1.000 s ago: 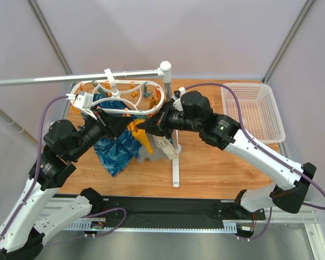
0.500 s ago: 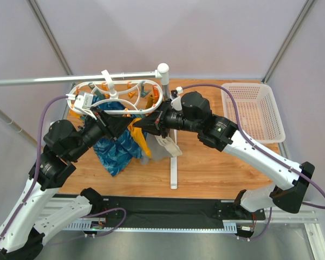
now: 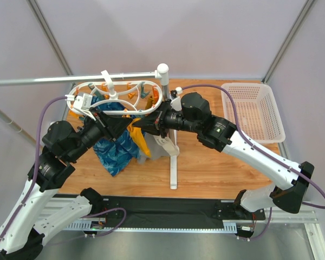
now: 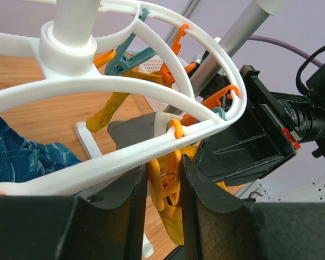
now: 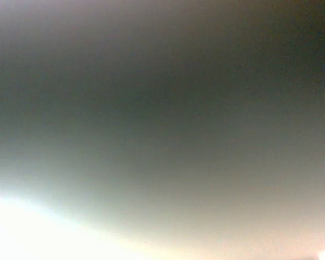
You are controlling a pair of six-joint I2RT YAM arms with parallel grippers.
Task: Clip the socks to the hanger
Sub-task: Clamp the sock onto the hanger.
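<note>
The white oval hanger (image 3: 124, 97) hangs from the rail, with orange clips around its rings. My left gripper (image 3: 117, 125) is under its near rim. In the left wrist view my fingers (image 4: 200, 184) are shut on an orange clip (image 4: 167, 181) below the ring (image 4: 124, 160). A mustard-yellow sock (image 4: 176, 230) hangs right under that clip and also shows in the top view (image 3: 140, 135). A second yellow sock (image 4: 109, 111) hangs further back. My right gripper (image 3: 147, 124) points at the same clip from the right, and its black body (image 4: 244, 146) sits close by. Its jaws are hidden, and the right wrist view is a blur.
A blue wave-patterned cloth (image 3: 116, 149) and grey and beige garments (image 3: 163, 146) hang from the hanger. The grey rail (image 3: 54, 80) runs left from a white stand post (image 3: 163, 69), whose base (image 3: 173, 168) lies on the wooden table. A pink basket (image 3: 252, 111) stands at the right.
The hanger and the hanging clothes have swung a little to the left and back. The right gripper followed them left. The left gripper has stayed on the clip.
</note>
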